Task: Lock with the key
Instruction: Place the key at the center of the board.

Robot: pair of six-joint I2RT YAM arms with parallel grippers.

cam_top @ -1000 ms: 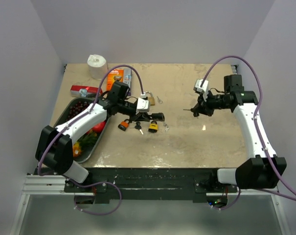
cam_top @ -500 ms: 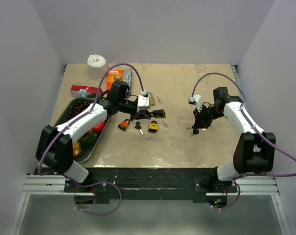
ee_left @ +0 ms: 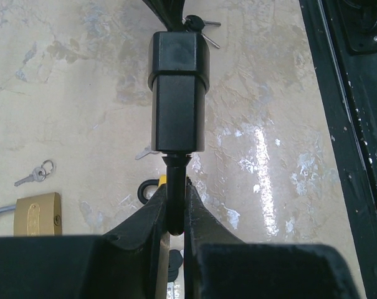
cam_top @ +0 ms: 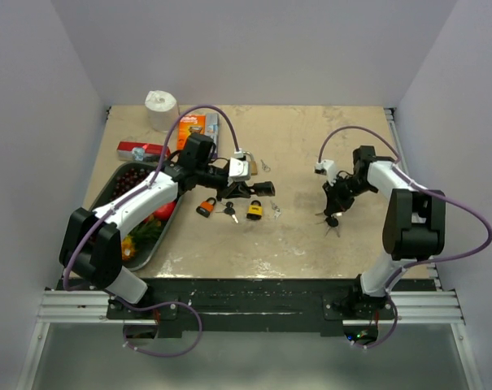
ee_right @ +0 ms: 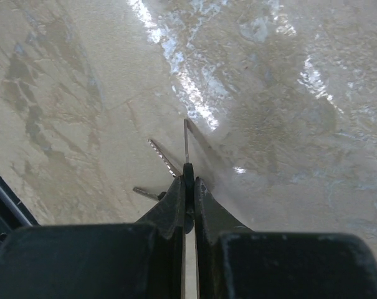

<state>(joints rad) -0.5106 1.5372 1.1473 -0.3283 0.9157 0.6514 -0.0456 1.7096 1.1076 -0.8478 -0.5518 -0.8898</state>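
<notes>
Left gripper (ee_left: 174, 194): clenched on the thin end of the black padlock (ee_left: 178, 93), over the table (ee_left: 82, 81).
Right gripper (ee_right: 188, 187): pinching the key (ee_right: 186, 140), blade near the table, well apart from the padlock.
Brass padlock (ee_left: 37, 213): lying beside.

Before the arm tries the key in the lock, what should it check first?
1. Is the right gripper shut on the key: ok.
2. Is the left gripper shut on the black lock: ok.
3. Key and lock close together: not ok, far apart in the top view.
4. Keyhole turned toward the key: cannot tell.
5. Are the spare keys out of the blade's way: cannot tell.
</notes>
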